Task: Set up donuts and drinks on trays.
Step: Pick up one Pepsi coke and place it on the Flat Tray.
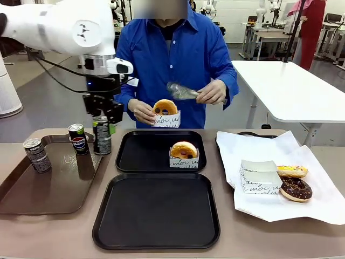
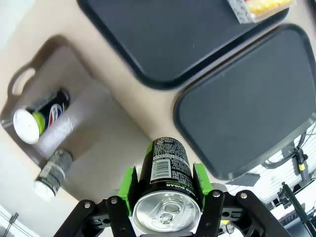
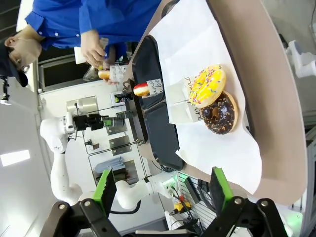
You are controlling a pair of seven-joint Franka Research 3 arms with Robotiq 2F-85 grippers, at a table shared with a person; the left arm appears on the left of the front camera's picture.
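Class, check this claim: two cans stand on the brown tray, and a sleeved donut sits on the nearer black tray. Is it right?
No. The sleeved donut sits on the farther black tray, not the nearer one, as the front view shows. Two cans do stand on the brown tray.

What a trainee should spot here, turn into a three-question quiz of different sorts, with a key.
1. True or false: the left gripper is shut on a can.
2. How many donuts lie on the white paper? A one, B two, C three.
3. Fill in: the far black tray holds ___ sleeved donut.
Key: 1 true; 2 B; 3 one.
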